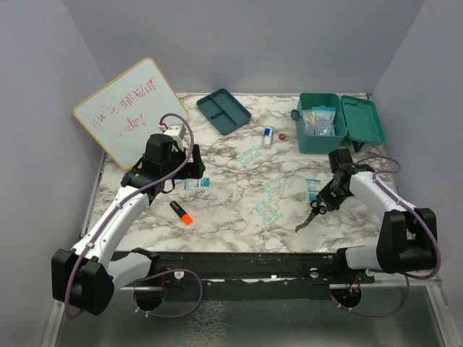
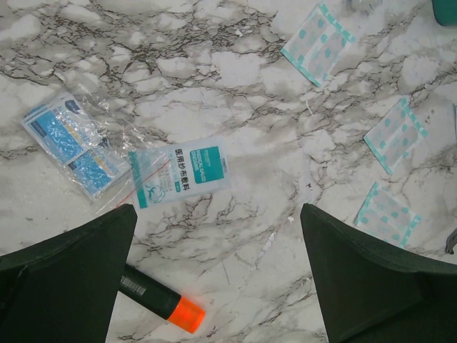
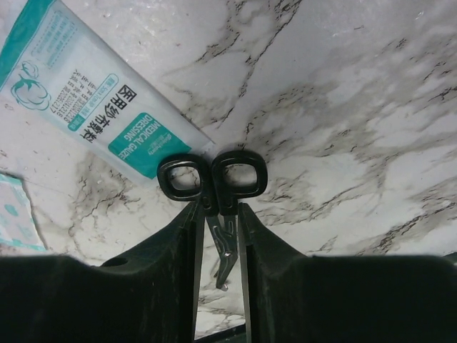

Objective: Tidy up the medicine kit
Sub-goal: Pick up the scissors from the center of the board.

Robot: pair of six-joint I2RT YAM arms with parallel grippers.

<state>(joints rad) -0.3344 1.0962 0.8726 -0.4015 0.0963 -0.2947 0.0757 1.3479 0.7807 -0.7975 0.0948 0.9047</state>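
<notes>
Right gripper (image 3: 216,221) pinches the small black scissors (image 3: 213,179) near their pivot, a narrow hold from which they could swivel or drop on the way to the open medicine kit (image 1: 325,142) at the back right. Left gripper (image 2: 218,229) hangs spread wide. Lying loose are three dotted plaster packets (image 1: 251,154), two medical dressing packets (image 3: 93,93), one orange-capped marker (image 2: 161,301) and one small bottle (image 1: 268,136).

Marbled white desk (image 1: 231,233), viewed from above; reference object: the open medicine kit (image 1: 323,145) at the far right. Just left of the kit lie a small white bottle (image 1: 268,136) and a tiny brown disc (image 1: 283,134); farther left, a teal divided tray (image 1: 223,110) and a tilted whiteboard (image 1: 134,112). Nearer than the kit: one gauze packet (image 1: 312,186) and three spotted plaster packets (image 1: 275,186). Well to the kit's near left: a second gauze packet (image 1: 194,184), a clear bag of blue sachets (image 2: 68,139) and an orange-capped black marker (image 1: 181,212).
</notes>
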